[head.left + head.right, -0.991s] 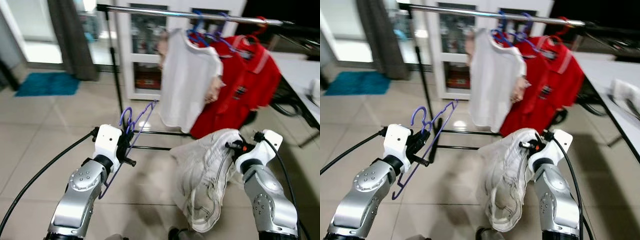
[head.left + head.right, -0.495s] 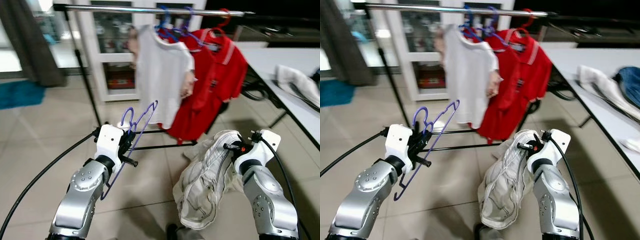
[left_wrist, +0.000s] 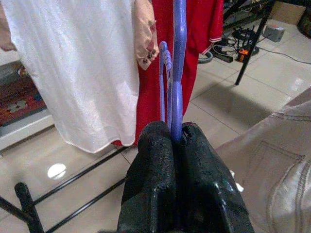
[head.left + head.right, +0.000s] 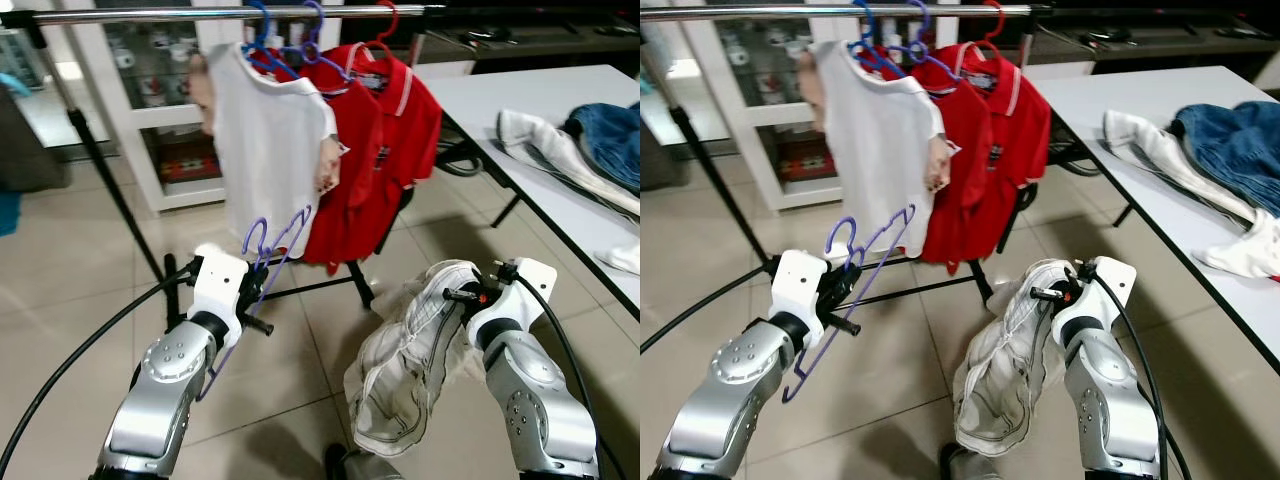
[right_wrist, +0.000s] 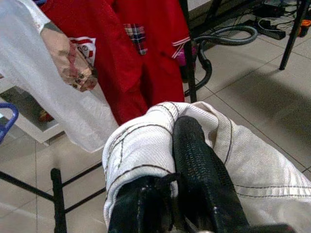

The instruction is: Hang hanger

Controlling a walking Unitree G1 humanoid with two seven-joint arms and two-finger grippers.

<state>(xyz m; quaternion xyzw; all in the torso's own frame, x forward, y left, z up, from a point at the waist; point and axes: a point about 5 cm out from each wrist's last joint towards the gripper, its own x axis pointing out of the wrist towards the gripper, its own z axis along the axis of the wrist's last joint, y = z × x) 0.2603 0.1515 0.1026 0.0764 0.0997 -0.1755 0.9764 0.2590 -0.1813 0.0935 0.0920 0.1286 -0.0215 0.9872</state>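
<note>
Hanger (image 4: 268, 262), purple and bare, is pinched in the left gripper (image 3: 176, 145), whose 2 fingers close tight on its wire at chest height, short of the rail (image 4: 200, 14). On the rail hang a white shirt (image 4: 265, 140) and a red shirt (image 4: 385, 130). The right gripper (image 5: 189, 160) clamps a cream garment (image 4: 410, 370) that droops toward the tiled floor (image 4: 90, 260). The right wrist view shows coiled cables (image 5: 228, 39) on the tiles; the head views add a white table (image 4: 1160, 130) with jeans (image 4: 1230, 140).
</note>
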